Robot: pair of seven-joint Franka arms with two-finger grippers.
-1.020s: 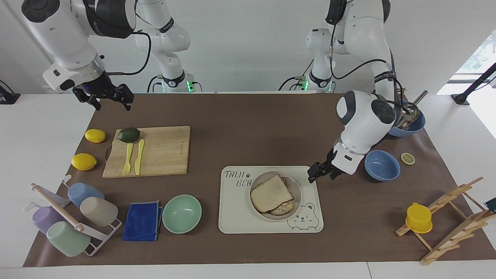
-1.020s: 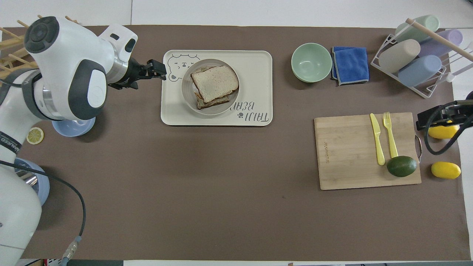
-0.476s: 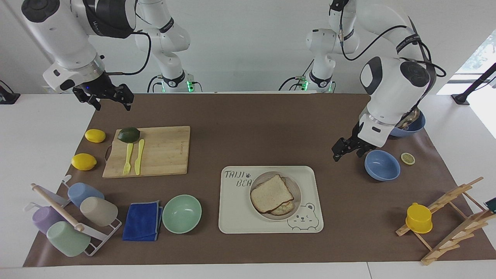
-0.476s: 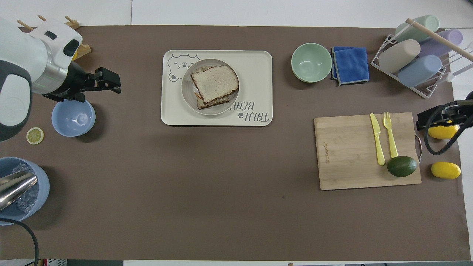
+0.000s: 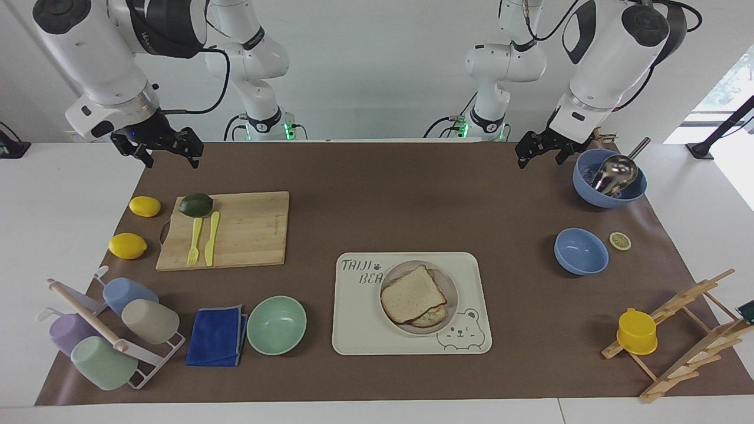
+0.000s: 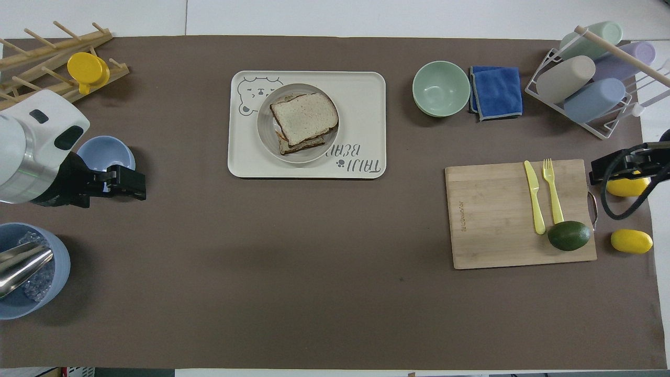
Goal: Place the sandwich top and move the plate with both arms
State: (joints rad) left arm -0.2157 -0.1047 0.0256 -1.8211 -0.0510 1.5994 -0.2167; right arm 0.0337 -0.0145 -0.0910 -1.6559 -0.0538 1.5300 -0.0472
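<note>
Right tool (image 5: pixel 166 149): you are looking at it hanging in the air over the tabletop (image 5: pixel 377 200) edge at the right arm's end, above the lemons (image 5: pixel 144 206); its fingers are standing spread and carrying nothing. This arm is waiting.
Sandwich top (image 5: pixel 412 292): it is lying on the stacked slice in the plate (image 5: pixel 451 281), skewed, one corner reaching toward the rim.
Plate: it is sitting on the bear tray (image 5: pixel 353 312), between the green bowl (image 5: pixel 276 324) and the small blue bowl (image 5: pixel 581 251).
Left tool (image 5: pixel 539 150): it is hanging raised beside the blue bowl with the scoop (image 5: pixel 609 178), arm drawn up, fingers spread and empty.
Risk: if you are gripping the rim unevenly from two sides, the plate is likely tilting and the skewed top sliding off.
Risk: a low approach is likely clipping the tray's edge or either blue bowl.
</note>
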